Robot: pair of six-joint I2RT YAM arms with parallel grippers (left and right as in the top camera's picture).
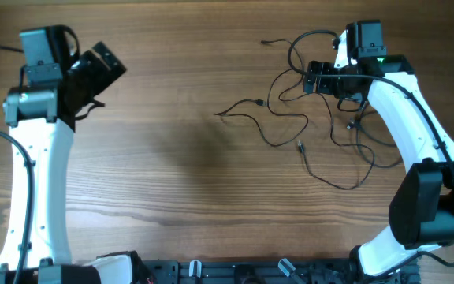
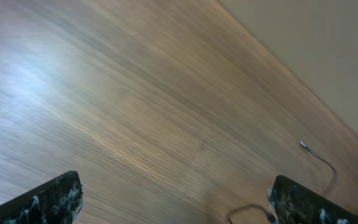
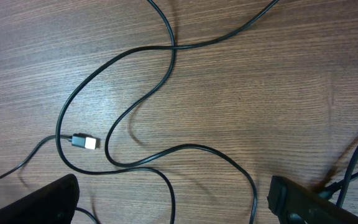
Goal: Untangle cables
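Wooden table [image 1: 172, 181] — cables [image 3: 173, 46] near right edge

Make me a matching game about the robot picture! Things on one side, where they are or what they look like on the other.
Things:
1. left gripper
2. right gripper
3. cables
4. plug

Clues:
A. silvery tip
B. open, right over the cables
C. open, over bare table, away from the cables
D. thin, black, looped

Pairs: 1-C, 2-B, 3-D, 4-A
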